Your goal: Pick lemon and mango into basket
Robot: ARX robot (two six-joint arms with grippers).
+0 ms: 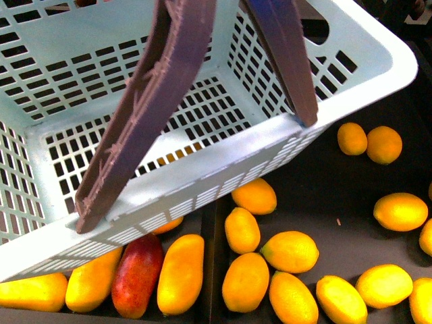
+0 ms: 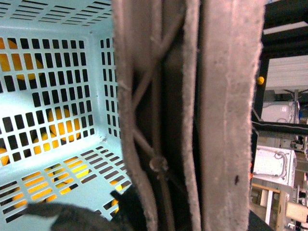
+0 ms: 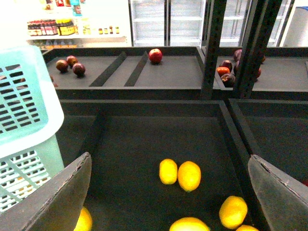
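Tilted teal basket (image 1: 378, 61) seen over dark display trays (image 1: 337, 185) of yellow fruit in a shop.
At lower left, the mango (image 1: 181, 273) is seen outside the basket, touching a dark red fruit (image 1: 137, 275); lemons (image 1: 290, 251) are scattered rightward. The left gripper (image 2: 72, 215) is holding the basket, though by which part cannot be told. The right gripper (image 3: 168, 159) is spread wide, holding nothing. Bottle shelves (image 3: 48, 26) are seen behind.

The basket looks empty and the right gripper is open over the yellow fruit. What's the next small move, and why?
Probably lower the open right gripper toward the yellow oval lemons lying side by side ahead of it in the dark bin. Its fingers are spread with nothing between them, and the light teal slotted plastic basket shows no fruit inside.
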